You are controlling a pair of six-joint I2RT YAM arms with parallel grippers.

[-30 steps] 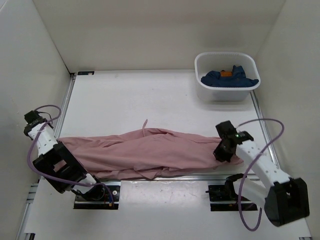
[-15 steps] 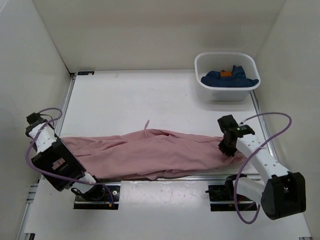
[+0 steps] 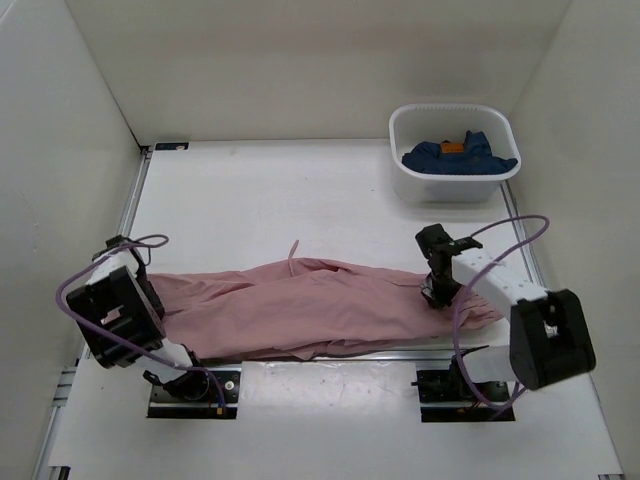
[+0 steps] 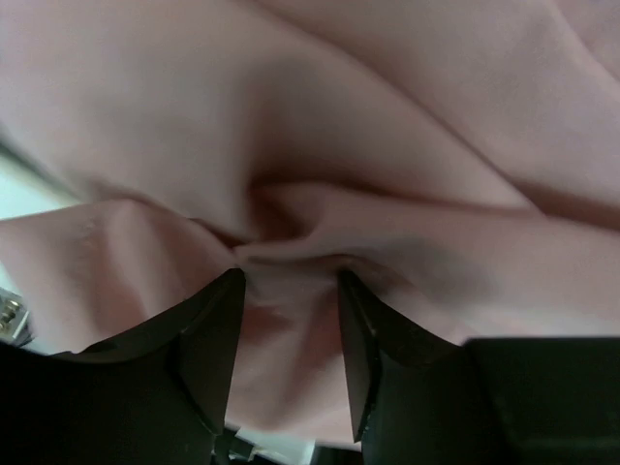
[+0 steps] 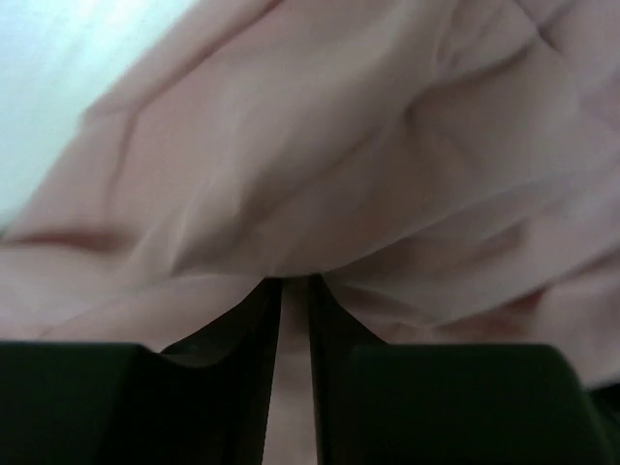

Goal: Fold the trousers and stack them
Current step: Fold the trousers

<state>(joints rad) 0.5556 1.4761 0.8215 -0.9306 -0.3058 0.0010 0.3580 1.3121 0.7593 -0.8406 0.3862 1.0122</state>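
Observation:
The dusty-pink trousers (image 3: 310,305) lie stretched left to right along the near part of the table, wrinkled, with a drawstring end (image 3: 291,247) sticking up. My left gripper (image 3: 148,290) is at their left end; in the left wrist view (image 4: 288,281) pink fabric puckers between its fingers (image 4: 215,334), and it is part open around the cloth. My right gripper (image 3: 437,293) is at their right end; in the right wrist view (image 5: 295,283) its fingers (image 5: 334,320) are nearly together with a thin fold of fabric between them.
A white tub (image 3: 455,188) stands at the back right and holds a dark navy garment (image 3: 458,157) with an orange tag. White walls stand on the left, back and right. Metal rails (image 3: 330,352) run along the table's near edge under the trousers.
The left gripper has moved inward with the cloth in it. The left end of the trousers has shifted right, so the garment spans less width.

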